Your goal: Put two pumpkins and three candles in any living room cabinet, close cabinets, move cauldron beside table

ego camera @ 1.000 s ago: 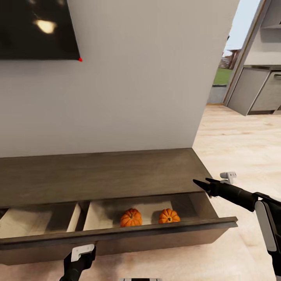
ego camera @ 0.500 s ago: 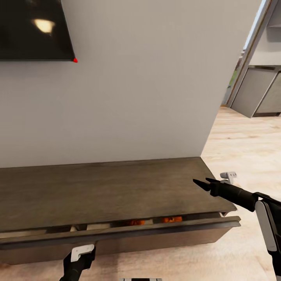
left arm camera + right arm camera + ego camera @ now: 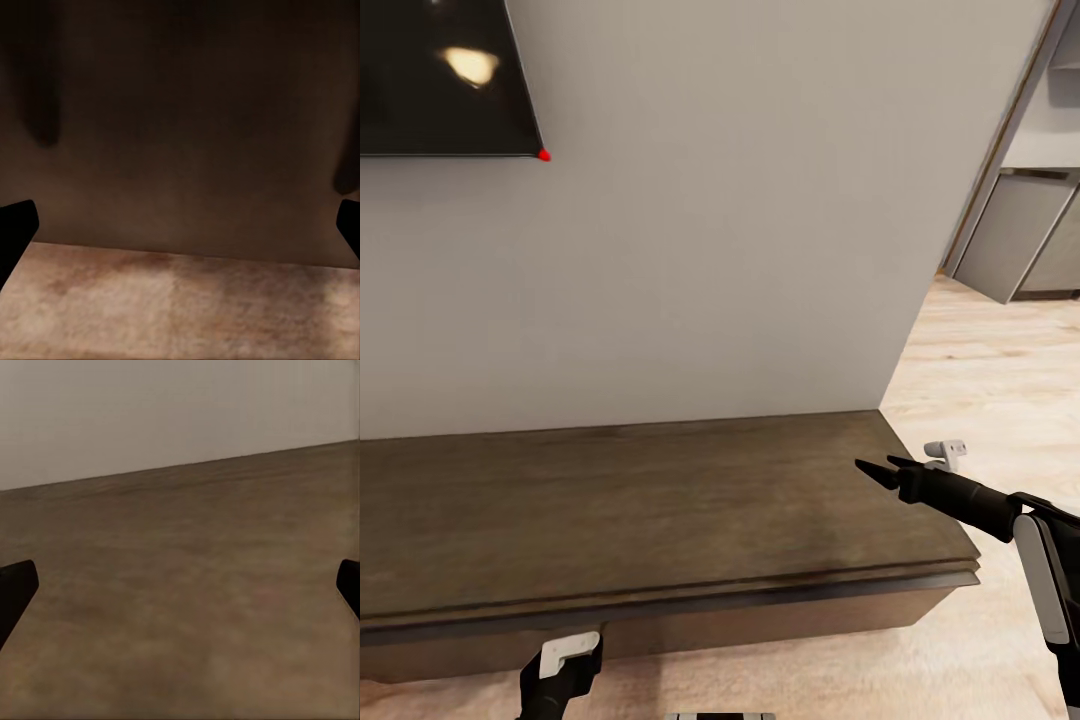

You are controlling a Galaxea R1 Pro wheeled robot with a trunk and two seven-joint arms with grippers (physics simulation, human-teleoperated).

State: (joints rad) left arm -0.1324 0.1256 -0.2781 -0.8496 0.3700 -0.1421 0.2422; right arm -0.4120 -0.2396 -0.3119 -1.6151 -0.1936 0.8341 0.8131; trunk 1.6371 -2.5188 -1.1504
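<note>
Our right gripper (image 3: 880, 468) reaches forward at the end of its black forearm, the two dark fingers pointing ahead and to our left; in the right wrist view the fingertips (image 3: 15, 589) sit at opposite edges, spread wide apart. Behind it, the white wrist housing (image 3: 1040, 580) angles back towards our body. Our left gripper (image 3: 180, 225) hangs low, its fingers likewise parted wide, with its white-capped wrist (image 3: 565, 655) just behind it.

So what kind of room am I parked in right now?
Most likely a living room: a long, low, dark-brown wooden cabinet stands against a plain wall, with a dark wall-mounted screen above it. Grey kitchen-style cupboards show through the opening on the right.
</note>
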